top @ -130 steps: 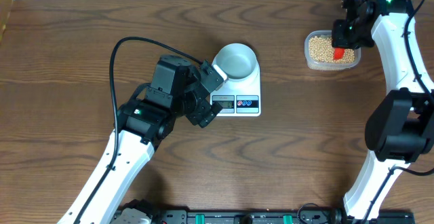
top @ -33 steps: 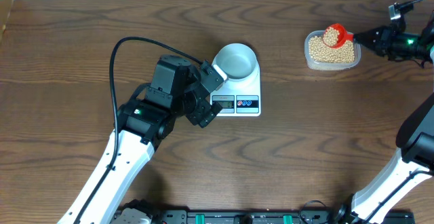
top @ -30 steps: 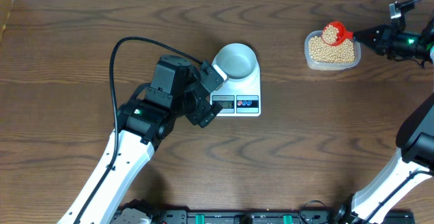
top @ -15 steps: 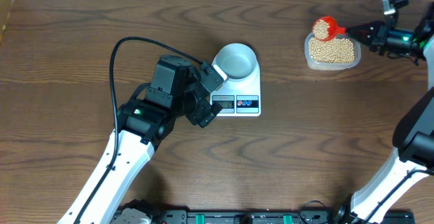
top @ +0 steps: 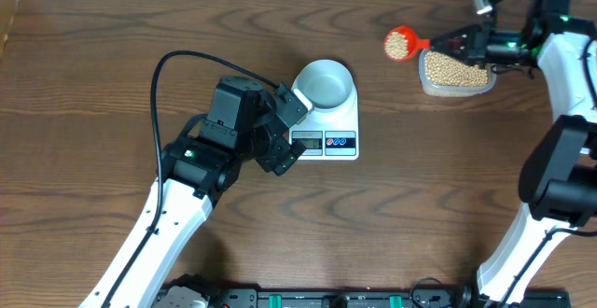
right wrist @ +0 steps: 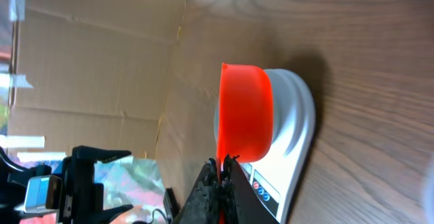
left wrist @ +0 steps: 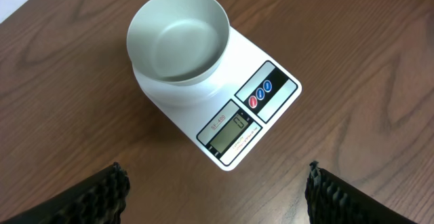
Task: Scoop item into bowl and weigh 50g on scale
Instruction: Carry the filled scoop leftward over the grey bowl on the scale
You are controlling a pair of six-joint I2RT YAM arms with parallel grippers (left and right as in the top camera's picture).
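Bowl (left wrist: pixel 178 37) sits on scale (left wrist: pixel 268 95), empty, no beans in it yet

Display (left wrist: pixel 230 132) looks like zero, too small to be sure

Right gripper (top: pixel 459 41) clamped shut on scoop handle. Scoop (top: pixel 402 43) loaded and held over bare table (top: pixel 392 205), between tub (top: pixel 424 82) and bowl, nearer tub

Most beans (top: pixel 457 69) in tub

Left gripper (left wrist: pixel 217 193) jaws wide, holding nothing, hovering near scale front

Progress judged early: one scoopful clear of tub. Left to do: carry to bowl, tip, read scale, top up or trim to 50g

Bowl (top: pixel 325 84) on scale (top: pixel 349 121), tub (top: pixel 457 91) rightward.
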